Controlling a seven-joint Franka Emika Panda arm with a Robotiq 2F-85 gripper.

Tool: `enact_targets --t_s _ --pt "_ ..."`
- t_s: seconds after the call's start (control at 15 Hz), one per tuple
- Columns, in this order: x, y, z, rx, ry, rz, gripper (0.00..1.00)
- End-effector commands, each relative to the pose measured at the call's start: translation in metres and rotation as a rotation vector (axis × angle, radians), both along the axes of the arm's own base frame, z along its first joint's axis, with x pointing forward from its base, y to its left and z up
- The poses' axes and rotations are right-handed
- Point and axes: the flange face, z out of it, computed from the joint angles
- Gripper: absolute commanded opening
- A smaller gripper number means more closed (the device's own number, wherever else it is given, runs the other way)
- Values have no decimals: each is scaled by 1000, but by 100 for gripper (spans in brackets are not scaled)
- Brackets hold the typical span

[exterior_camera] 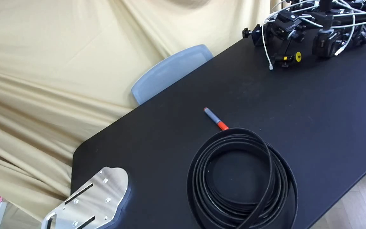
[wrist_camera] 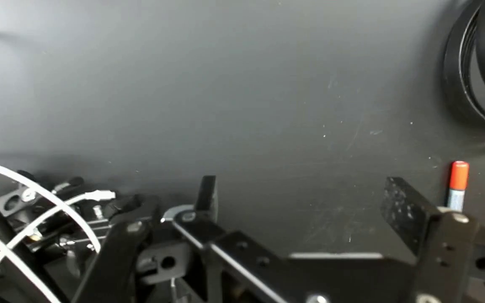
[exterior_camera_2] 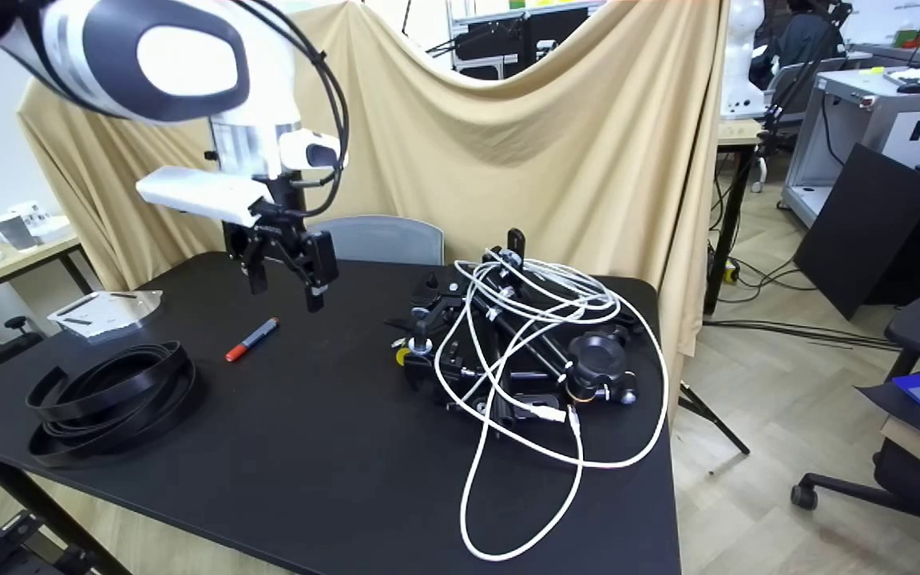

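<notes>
A: Black tabletop (exterior_camera_2: 332,415), tan curtain (exterior_camera_2: 540,160) hung behind it, and the gripper (exterior_camera_2: 285,292) up above, jaws spread wide!

B: Anything in them?

A: Nothing, only air! Nearest is the red-capped marker (wrist_camera: 458,182), down on the table, just outside one finger (wrist_camera: 409,210) that hides part of its barrel in the wrist view.

B: Why on its side?

A: Steadier, I'd say; stood on end it would likely topple.

B: And farther out?

A: Past the marker from the gripper, a coil of flat black strap (exterior_camera_2: 116,391), wound loosely, presumably to keep a long length together. Same side, well apart, the slotted metal plate (exterior_camera: 91,202), lying broad face up, probably its most stable rest.

B: Across on the opposite side of the jaws?

A: A heap of black clamps and rods (exterior_camera_2: 548,357), with white cable (wrist_camera: 62,205) looped over the lot! Bunched together like that, it looks like gear parked out of the way.

B: And beyond?

A: Behind the gripper, in an exterior view, a blue-grey chair back (exterior_camera_2: 380,239) peeks over the table edge, pushed in, it seems, for room.
</notes>
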Motion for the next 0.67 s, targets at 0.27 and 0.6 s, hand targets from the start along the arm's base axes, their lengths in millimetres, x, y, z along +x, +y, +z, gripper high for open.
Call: enact_targets --t_s 0.27,0.6 --pt "30 130 -74 7 -145 -160 100" --pt "38 201 -106 32 -172 -185 100"
